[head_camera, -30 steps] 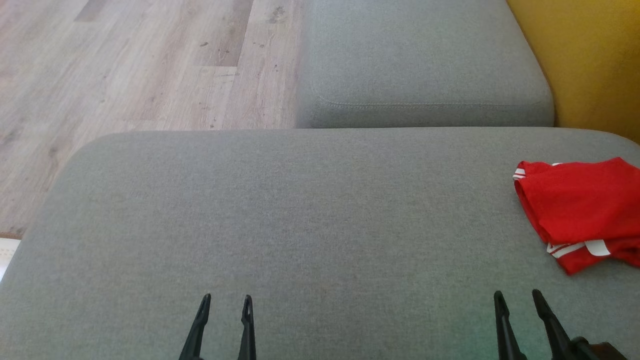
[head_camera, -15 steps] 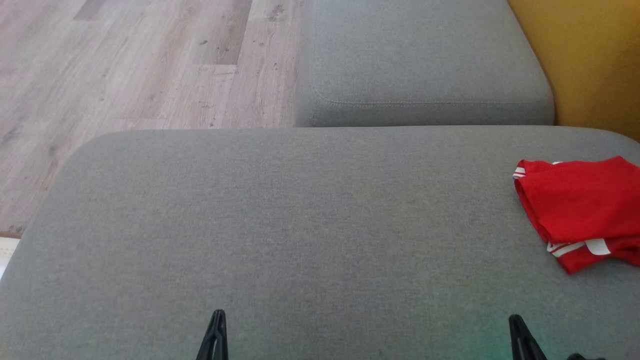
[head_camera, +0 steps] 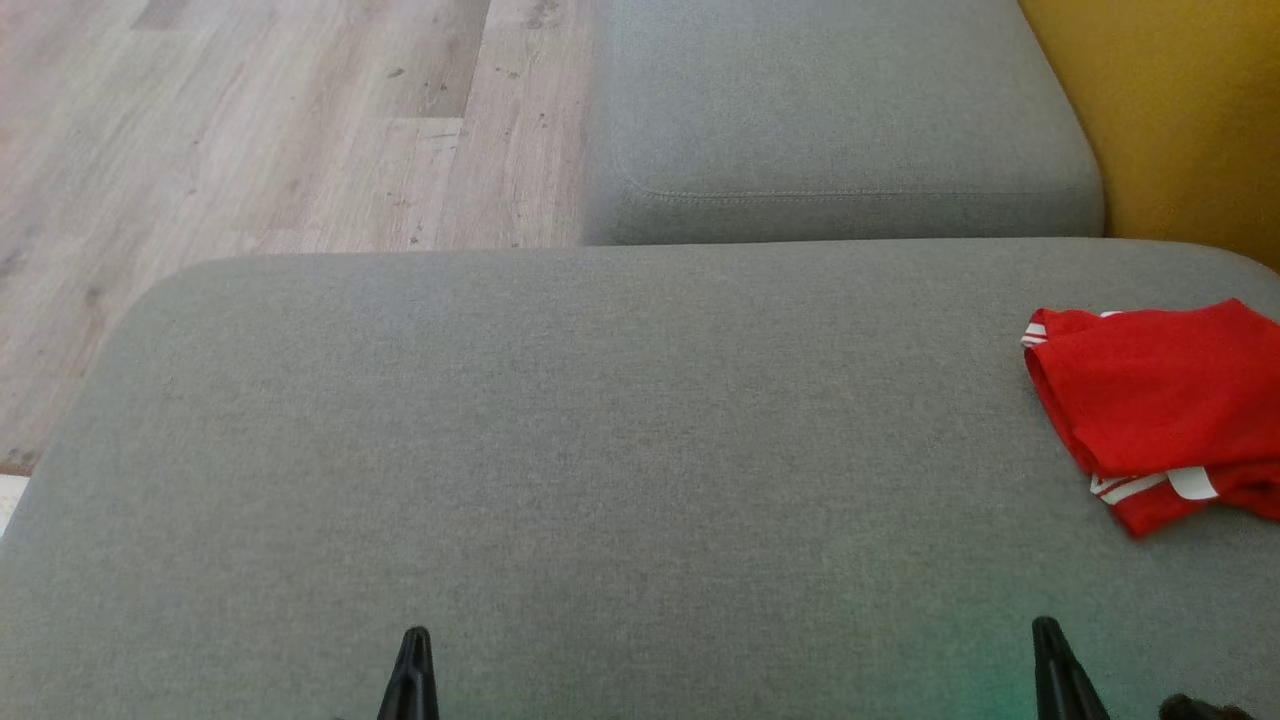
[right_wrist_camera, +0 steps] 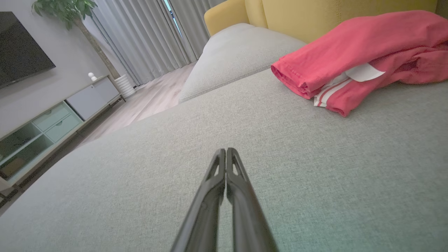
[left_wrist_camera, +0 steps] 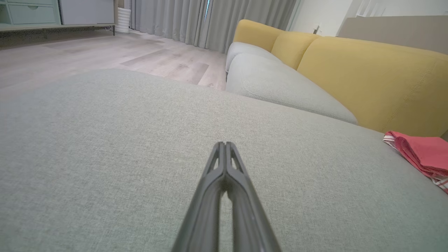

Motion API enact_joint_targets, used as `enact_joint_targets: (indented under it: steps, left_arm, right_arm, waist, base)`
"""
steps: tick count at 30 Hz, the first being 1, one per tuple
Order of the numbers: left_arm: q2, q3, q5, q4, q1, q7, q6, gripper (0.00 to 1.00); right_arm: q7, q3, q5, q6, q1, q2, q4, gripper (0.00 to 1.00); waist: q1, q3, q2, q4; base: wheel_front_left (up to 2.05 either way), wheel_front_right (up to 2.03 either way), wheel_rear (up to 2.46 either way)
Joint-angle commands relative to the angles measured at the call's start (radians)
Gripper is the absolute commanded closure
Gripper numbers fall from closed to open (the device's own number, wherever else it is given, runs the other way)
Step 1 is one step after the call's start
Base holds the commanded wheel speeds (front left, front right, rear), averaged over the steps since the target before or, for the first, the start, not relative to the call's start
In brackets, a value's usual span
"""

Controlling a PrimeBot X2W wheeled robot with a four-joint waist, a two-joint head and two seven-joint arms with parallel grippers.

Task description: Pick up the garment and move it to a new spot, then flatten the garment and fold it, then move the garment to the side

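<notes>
A: Though broad enough to take up most of the head view, grey seat cushion (head_camera: 600, 450) bare across its middle. Whereabouts of the garment (head_camera: 1160, 400)?

B: Far out on the right side of that cushion, close below the yellow backrest (head_camera: 1180, 120), running off the picture's right edge. Red, loosely doubled over rather than flat. Rounded fold turned toward the cushion's middle, white stripes (head_camera: 1125, 488) and a white label (head_camera: 1190, 483) peeking out at the near corner.

A: Long axis?

B: Seemingly left to right across the seat, but cut off by the frame, so not certain.

A: Nearer arm?

B: Plainly the right. Low at the near edge, right gripper (head_camera: 1045, 640), with the cloth ahead of it and a little to its right, near but apart. Over on the other side, left gripper (head_camera: 414, 645), well apart from the cloth, with the whole bare stretch of cushion between.

A: Gripper state?

B: Both pressed fully together, tip to tip, nothing pinched in either. Low over the fabric; contact with the seat impossible to judge.

A: Stage?

B: Fits two readings: a rumpled bundle yet to be carried to the middle, or a folded piece already set aside. Fold too slack to settle it.
</notes>
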Motion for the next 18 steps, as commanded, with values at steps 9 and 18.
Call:
enact_joint_targets:
  steps: [9,18]
  left_arm:
    - [0.008,0.041,-0.129,-0.012,-0.075,0.022,-0.025,1.0]
    - [0.012,0.067,-0.24,-0.005,-0.102,0.043,-0.045,1.0]
  right_arm:
    - [0.023,-0.009,0.125,0.0,-0.085,-0.017,-0.021,1.0]
    - [0.046,-0.015,0.231,0.0,-0.116,-0.02,-0.016,1.0]
  waist:
    - [0.0,0.01,0.0,-0.008]
    - [0.0,0.02,0.0,-0.015]
  base:
    - [0.0,0.0,0.0]
    - [0.0,0.0,0.0]
